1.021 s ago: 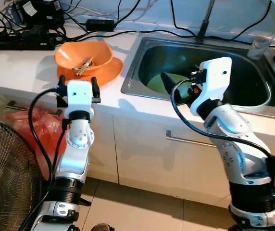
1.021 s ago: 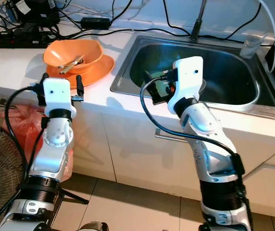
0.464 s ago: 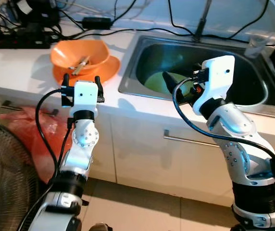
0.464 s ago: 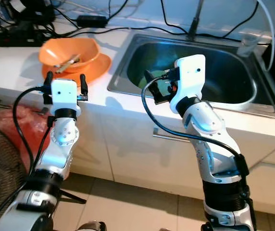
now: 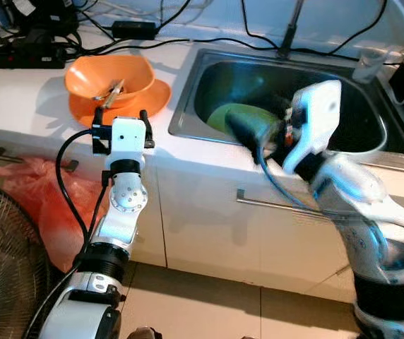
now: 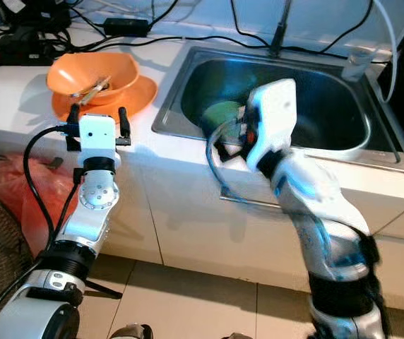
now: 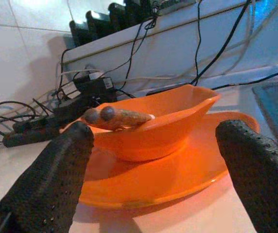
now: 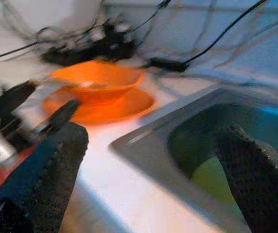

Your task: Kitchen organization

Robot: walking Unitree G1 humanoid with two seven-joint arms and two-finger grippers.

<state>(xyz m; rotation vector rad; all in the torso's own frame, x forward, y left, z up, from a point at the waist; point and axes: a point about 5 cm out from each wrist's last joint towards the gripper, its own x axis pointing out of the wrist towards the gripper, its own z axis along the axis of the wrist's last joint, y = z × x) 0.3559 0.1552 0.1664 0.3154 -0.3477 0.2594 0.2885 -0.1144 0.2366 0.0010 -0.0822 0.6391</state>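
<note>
On the white counter, left of the sink [image 5: 188,116], an orange bowl [image 5: 110,76] sits nested on its orange plate [image 5: 152,99]; the left gripper [image 5: 122,121], fingers spread, faces them, seemingly lining up a grasp. Blurred, the right gripper [image 8: 151,160] gapes empty at the sink's rim, a green dish [image 5: 239,114] below.

Bowl [image 5: 110,75] sits on a plate [image 5: 145,101] on the surface [image 5: 25,88], left of the sink [image 5: 188,120]. Power strip [image 5: 18,58] and cables behind it. Another plate [image 5: 239,115] lies in the sink; a fan [image 5: 4,261] stands on the floor, lower left.
</note>
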